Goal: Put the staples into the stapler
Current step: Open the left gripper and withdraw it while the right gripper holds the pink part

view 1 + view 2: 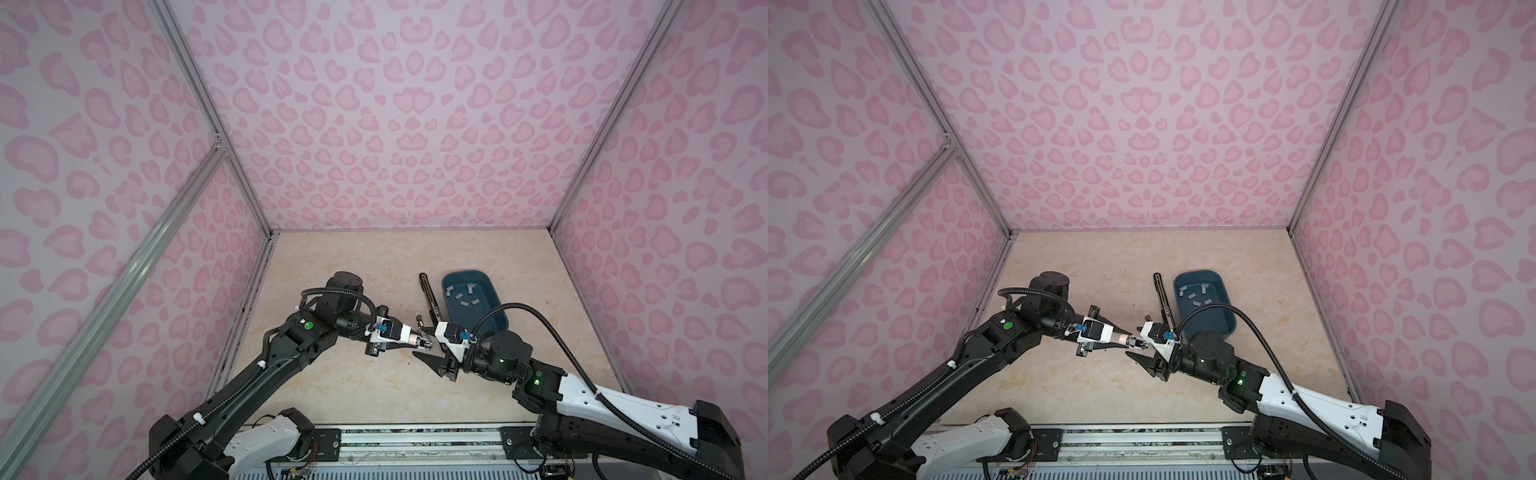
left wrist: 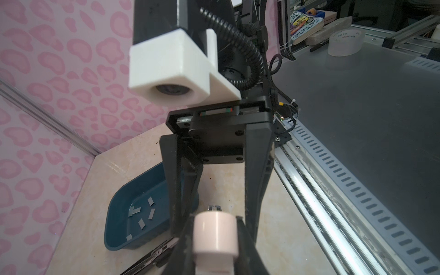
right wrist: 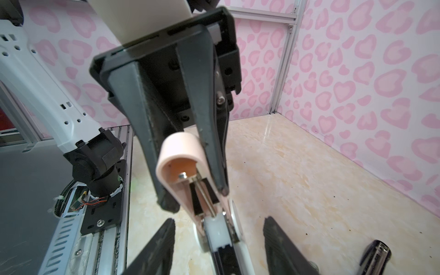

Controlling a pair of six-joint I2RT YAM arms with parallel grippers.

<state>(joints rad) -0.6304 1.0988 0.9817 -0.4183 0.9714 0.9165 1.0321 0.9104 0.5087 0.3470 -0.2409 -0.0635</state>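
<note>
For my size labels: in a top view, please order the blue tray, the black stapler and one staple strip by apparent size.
1. blue tray
2. black stapler
3. staple strip
All lie at similar distance from the camera, so the order is sure.

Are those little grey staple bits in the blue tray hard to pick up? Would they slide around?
Probably fiddly. The staples lie flat on the smooth floor of the blue tray, so a nudge would likely slide them, not roll them. They look thin and tiny, so likely very light. As metal strips they are probably stiff.
</note>
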